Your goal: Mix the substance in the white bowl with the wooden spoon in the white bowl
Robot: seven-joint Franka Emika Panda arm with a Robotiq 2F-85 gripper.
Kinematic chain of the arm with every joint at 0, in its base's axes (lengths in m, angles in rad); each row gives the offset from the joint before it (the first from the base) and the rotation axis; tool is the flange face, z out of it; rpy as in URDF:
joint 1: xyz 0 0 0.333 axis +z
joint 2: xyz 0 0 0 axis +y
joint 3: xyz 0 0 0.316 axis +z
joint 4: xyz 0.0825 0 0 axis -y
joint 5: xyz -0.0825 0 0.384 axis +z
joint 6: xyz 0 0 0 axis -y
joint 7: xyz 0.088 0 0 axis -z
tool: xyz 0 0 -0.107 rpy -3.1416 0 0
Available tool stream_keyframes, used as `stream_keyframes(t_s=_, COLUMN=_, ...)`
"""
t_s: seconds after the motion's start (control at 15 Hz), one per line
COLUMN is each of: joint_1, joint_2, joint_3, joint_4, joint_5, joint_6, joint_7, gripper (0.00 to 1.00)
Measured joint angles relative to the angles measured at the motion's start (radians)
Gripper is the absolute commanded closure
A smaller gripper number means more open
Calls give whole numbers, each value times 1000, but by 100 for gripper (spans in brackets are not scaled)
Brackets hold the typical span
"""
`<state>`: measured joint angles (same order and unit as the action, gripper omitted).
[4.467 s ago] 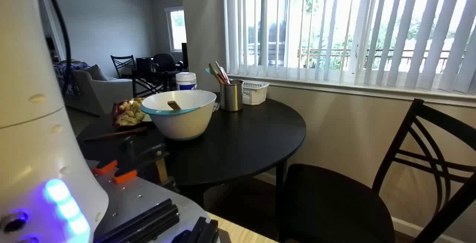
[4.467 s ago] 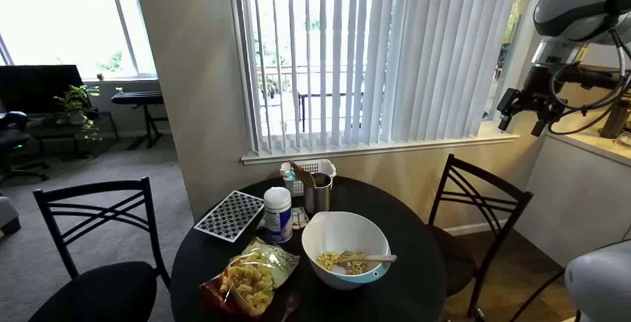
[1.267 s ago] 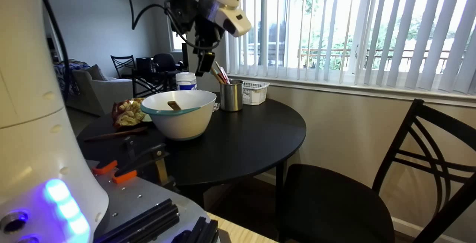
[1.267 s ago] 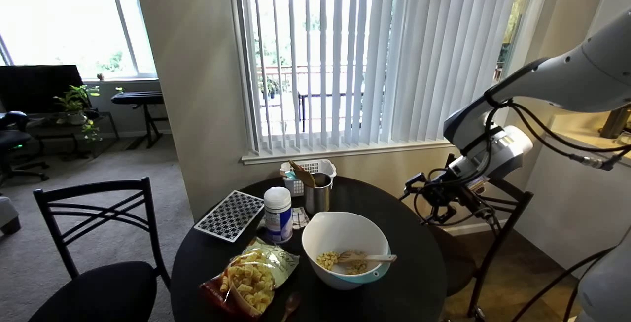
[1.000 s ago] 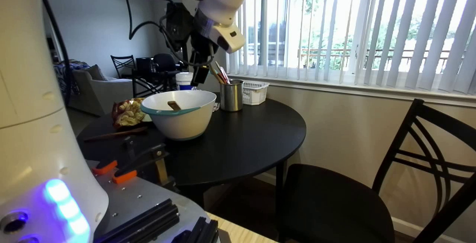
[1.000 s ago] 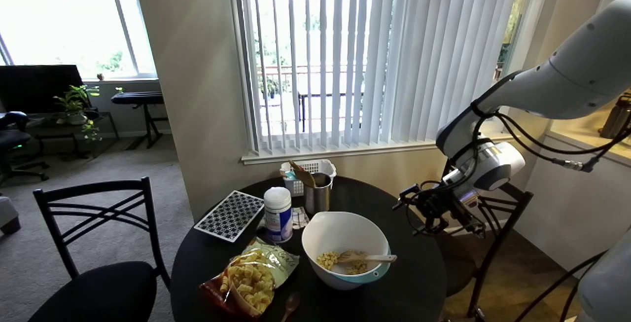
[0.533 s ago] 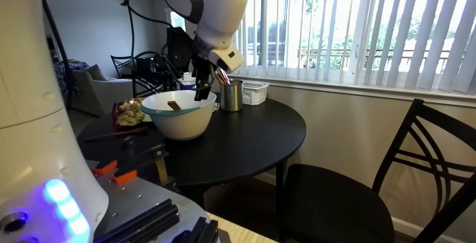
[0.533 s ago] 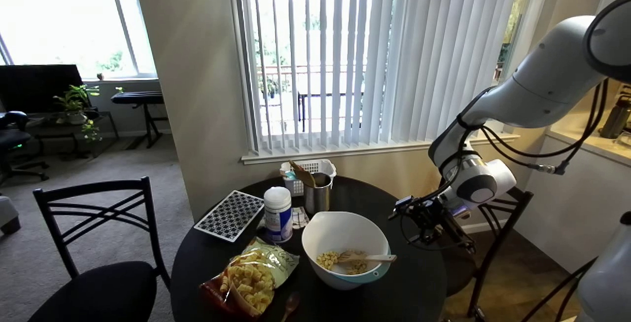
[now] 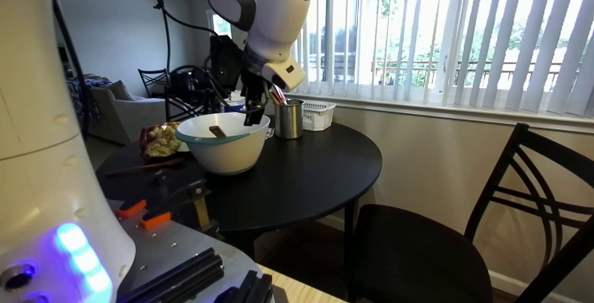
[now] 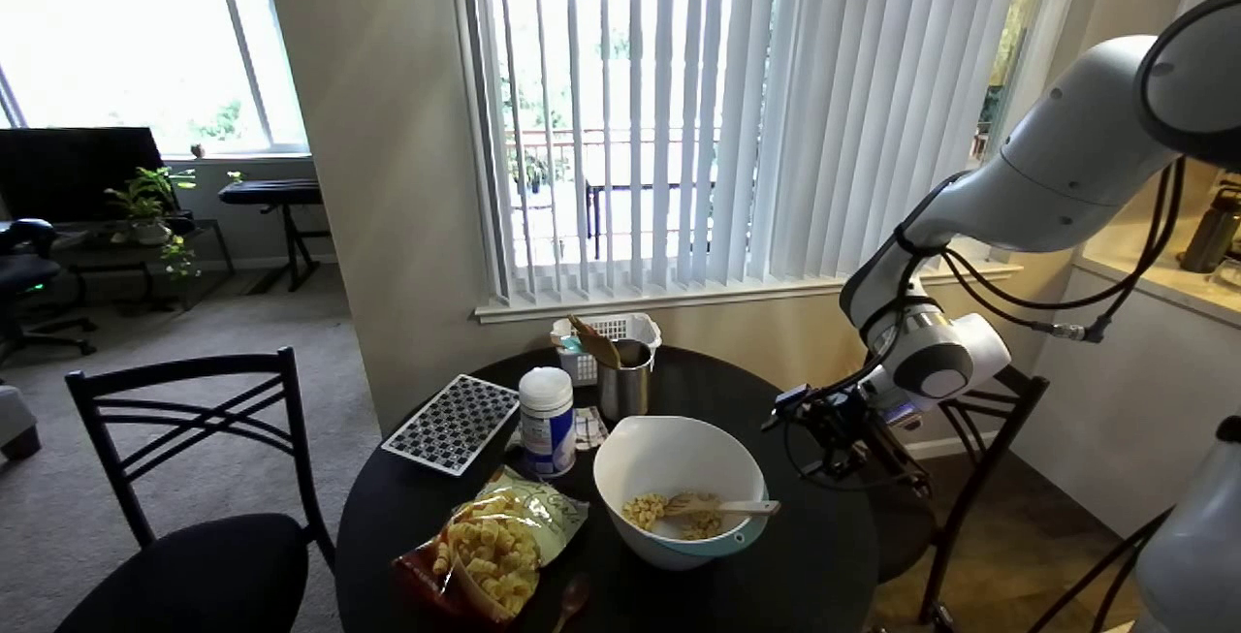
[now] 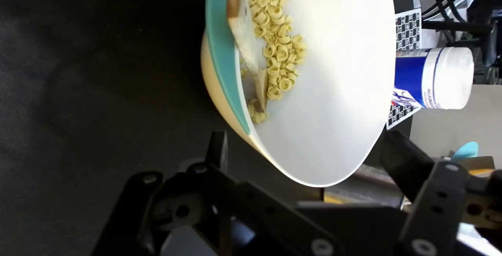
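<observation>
The large white bowl (image 9: pixel 227 154) with a teal rim section stands upright on the black table; it also shows in an exterior view (image 10: pixel 669 458) and the wrist view (image 11: pixel 333 91). Small yellow pasta pieces (image 11: pixel 280 48) lie in its bottom. The wooden spoon (image 10: pixel 732 508) leans inside, its head in the pasta and its handle end over the teal rim; it also shows in the wrist view (image 11: pixel 244 38). My gripper (image 11: pixel 310 150) is open and empty, fingers wide apart, beside the bowl's rim on the side away from the pasta. In an exterior view the gripper (image 10: pixel 803 444) hangs beside the bowl, apart from the spoon.
A metal cup of utensils (image 9: pixel 288 119) and a white basket (image 9: pixel 318 116) stand behind the bowl. A wipes canister (image 10: pixel 548 425), an open pasta bag (image 10: pixel 494 555), a patterned board (image 10: pixel 453 425) and a dark brown spoon (image 10: pixel 574 596) share the table. A chair (image 9: pixel 417 247) stands beside it.
The arm has swung in over the table, and my gripper has come down beside the bowl's rim. It barely moved in the last half second. Bowl and spoon have not moved.
</observation>
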<state>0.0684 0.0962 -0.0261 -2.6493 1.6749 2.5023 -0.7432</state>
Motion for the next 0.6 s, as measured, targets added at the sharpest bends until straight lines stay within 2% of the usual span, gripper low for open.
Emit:
stream_keyframes(t_s=0.27, joint_1=0, joint_2=1, joint_3=3, joint_4=-3, joint_5=78, joint_6=0, joint_7=-55, gripper=0)
stream_keyframes(t_s=0.6, joint_1=0, joint_2=-2, joint_3=4, joint_4=-41, joint_5=312, joint_6=-2, joint_7=-284, gripper=0)
